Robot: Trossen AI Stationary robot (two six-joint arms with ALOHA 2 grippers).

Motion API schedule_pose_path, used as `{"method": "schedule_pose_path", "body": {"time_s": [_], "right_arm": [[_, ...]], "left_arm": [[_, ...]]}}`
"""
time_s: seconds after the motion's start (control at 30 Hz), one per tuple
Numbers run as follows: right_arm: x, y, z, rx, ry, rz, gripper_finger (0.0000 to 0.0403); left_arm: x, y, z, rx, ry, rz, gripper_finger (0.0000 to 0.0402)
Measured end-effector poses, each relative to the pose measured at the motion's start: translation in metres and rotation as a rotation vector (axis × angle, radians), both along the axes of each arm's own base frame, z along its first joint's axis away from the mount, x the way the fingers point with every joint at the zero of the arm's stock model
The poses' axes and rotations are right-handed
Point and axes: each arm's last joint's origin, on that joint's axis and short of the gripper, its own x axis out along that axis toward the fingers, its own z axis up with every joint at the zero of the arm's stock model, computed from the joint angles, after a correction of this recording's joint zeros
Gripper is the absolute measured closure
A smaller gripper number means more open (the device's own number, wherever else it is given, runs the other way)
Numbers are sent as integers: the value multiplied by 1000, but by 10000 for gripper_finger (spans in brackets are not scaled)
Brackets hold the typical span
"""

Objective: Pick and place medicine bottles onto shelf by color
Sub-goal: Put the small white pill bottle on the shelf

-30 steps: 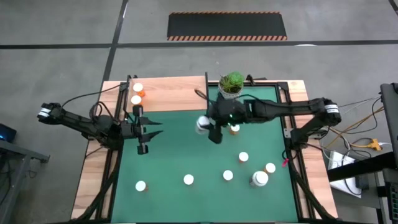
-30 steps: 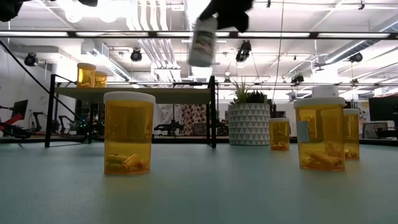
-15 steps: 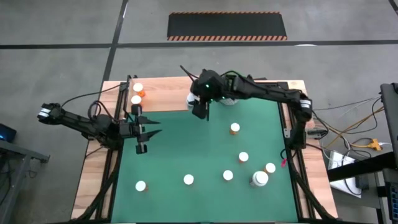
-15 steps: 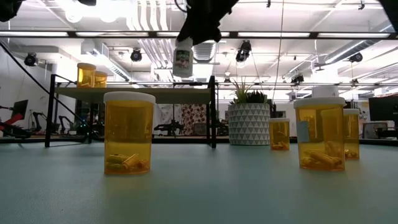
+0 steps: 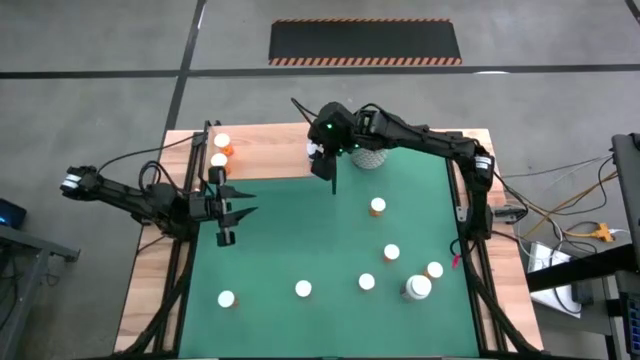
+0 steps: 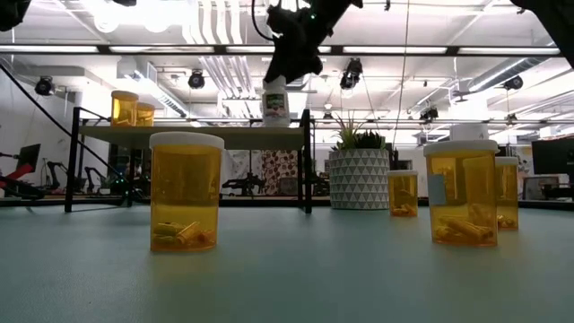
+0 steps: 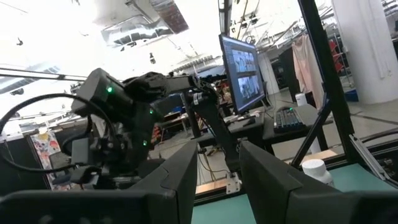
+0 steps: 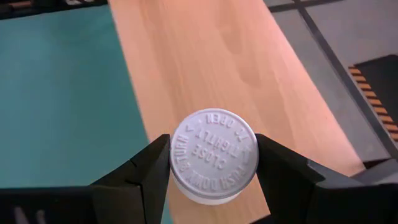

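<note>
From above, the right gripper (image 5: 318,152) is clamping a white bottle (image 5: 313,149) over the right end of the wooden shelf (image 5: 270,150), upper centre of frame; the left gripper (image 5: 243,205) is waiting at mid-left with fingers parted, holding nothing. Two orange bottles (image 5: 221,152) are standing at the shelf's left end.

At table level, the white bottle (image 6: 275,100) is hanging at top centre, its base at the shelf (image 6: 193,135) board.

In the right wrist view, the fingers (image 8: 142,171) are pinching its cap (image 8: 214,155).

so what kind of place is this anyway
Probably a robotics lab or open workshop. Beyond the table the low view shows exposed ceiling ducts and other robot arms, and the left wrist view shows a desk with a monitor and keyboard.
</note>
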Motion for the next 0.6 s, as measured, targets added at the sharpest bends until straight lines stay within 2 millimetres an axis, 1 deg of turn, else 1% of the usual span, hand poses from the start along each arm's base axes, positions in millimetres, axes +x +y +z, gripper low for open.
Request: {"method": "schedule_pose_path", "body": {"time_s": [0.13, 0.37, 0.43, 0.6], "right_arm": [[0, -4, -4, -1, -11, -14, 207], [0, -5, -12, 6, -2, -16, 201], [0, -4, -13, 8, -1, -17, 190], [-1, -4, -15, 15, 17, -18, 145]], "left_arm": [[0, 0, 0, 1, 1, 0, 298], [0, 0, 0, 3, 0, 0, 298], [0, 0, 0, 3, 1, 0, 298], [0, 0, 0, 2, -2, 0, 298]]}}
